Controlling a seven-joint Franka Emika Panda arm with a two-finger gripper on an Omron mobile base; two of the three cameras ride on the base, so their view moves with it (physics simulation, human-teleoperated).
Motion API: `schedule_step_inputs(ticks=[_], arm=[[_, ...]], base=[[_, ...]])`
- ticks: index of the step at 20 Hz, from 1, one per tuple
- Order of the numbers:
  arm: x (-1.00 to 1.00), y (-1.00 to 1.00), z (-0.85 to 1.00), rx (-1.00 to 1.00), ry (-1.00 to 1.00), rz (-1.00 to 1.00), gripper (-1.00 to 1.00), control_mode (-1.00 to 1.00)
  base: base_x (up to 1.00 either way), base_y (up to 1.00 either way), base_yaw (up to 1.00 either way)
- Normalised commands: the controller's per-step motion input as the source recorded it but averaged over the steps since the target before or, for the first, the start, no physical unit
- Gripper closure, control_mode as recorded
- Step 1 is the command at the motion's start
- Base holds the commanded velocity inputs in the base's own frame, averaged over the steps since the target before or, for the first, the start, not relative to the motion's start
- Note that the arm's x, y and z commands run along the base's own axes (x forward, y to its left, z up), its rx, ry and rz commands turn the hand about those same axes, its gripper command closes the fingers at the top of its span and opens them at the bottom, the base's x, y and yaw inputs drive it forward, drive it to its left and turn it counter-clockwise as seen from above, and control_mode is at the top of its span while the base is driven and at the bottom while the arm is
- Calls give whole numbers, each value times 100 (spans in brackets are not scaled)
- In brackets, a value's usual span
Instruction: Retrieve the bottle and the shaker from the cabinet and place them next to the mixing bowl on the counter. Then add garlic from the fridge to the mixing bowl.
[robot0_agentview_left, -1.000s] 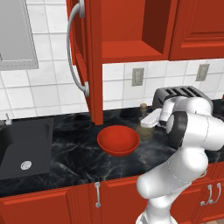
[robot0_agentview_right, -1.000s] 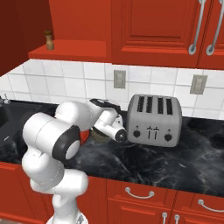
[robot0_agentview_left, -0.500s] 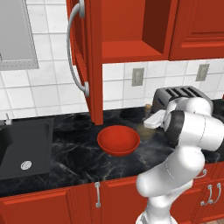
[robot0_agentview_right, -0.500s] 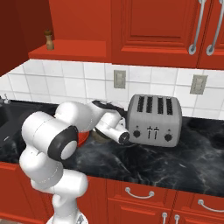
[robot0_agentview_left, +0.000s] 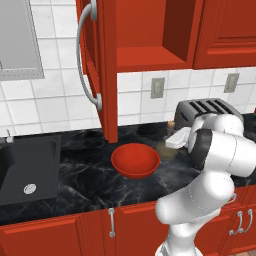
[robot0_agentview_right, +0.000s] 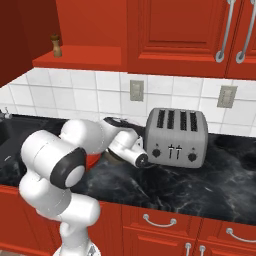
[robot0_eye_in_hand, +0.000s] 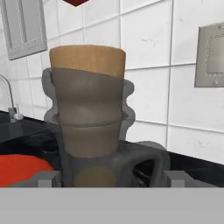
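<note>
Black marble-look counter (robot0_agentview_left: 75, 175) under red wall units, tiled wall behind, toaster (robot0_agentview_right: 175, 137) off to one side of the fingers.

Gripper (robot0_eye_in_hand: 111, 178) low over the counter, pointed at the wall. Fingertips (robot0_eye_in_hand: 47, 177) spread wide, one on each side of the bottle (robot0_eye_in_hand: 87, 113). Clear gap on the handle side of the neck; contact on the other side cannot be told. Bottle upright between the fingers, stopper well above them, base apparently on the counter. Mixing bowl (robot0_agentview_left: 135, 161) just beyond one finger, near the bottle and not touching it.

Change noted: arm sits in much the same spot as in the two earlier base views, so no carry under way; the difference lies at the fingers, now parted round the neck instead of gripping it. Judged a release.

Consequence: bottle placement beside the bowl judged done, pending a clean withdrawal. Risk of tipping the tall neck if pulled back sideways.

Outstanding: shaker (robot0_agentview_right: 57, 45) on the open shelf of the cabinet (robot0_agentview_left: 150, 50), far above the fingers. Garlic not yet fetched.
</note>
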Motion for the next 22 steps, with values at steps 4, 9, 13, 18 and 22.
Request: schedule_step_inputs(ticks=[4,9,13,18,22], arm=[[-23,4,26,-2,0,-1,-100,-100],[-9,2,42,-5,4,0,-100,-100],[-4,1,58,0,12,-4,-100,-100],[-29,0,58,0,14,-8,-100,-100],[-41,1,62,0,14,-11,-100,-100]], base=[[0,0,0],[0,0,0],[0,0,0],[0,0,0],[0,0,0]])
